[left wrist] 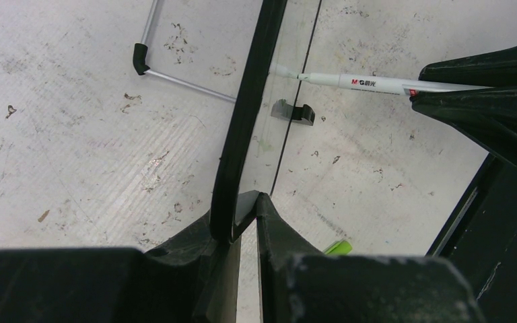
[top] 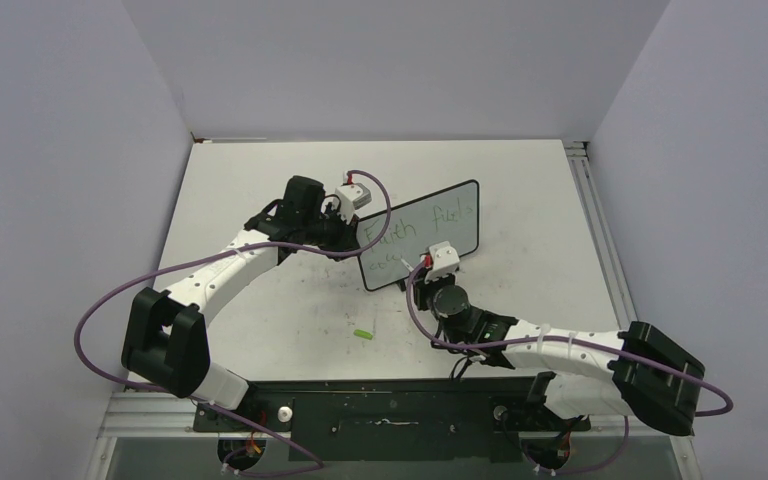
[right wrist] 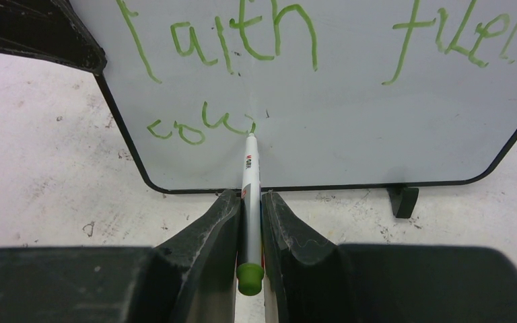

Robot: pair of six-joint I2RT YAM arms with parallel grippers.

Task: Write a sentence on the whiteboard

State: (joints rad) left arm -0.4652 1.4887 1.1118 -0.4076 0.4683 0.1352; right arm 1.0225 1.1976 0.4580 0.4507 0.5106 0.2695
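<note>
Cap (top: 362, 332), small and green, lies loose on the table (top: 260, 320) nearest the arm bases, well apart from the work. Beyond it the right pincer (right wrist: 248, 198) is clenched on the marker (right wrist: 250, 168), which points straight away from the wrist with its tip at the lower part of the board (right wrist: 350, 128), touching it as far as the wrist view shows.

The board stands upright on the table near the middle, one black foot (right wrist: 402, 200) showing under its bottom frame. The sentence (right wrist: 223, 47) is partly done. A top line reads roughly "faith fuels", and below it only "cou" plus the start of another stroke, right at the tip. So the step in hand is finishing the second line.

At the board's left edge the left pincer (left wrist: 242, 208) is clenched on the black frame, steadying it.

To do this well, I would press lightly and evenly, since a standing board can rock back under a hard push. The strokes should run rightward on the level of "cou", clear of the bottom frame and of the line above. The left grip should stay firm. The tip should lift cleanly between letters, so the thin green lines stay readable and unsmeared.
</note>
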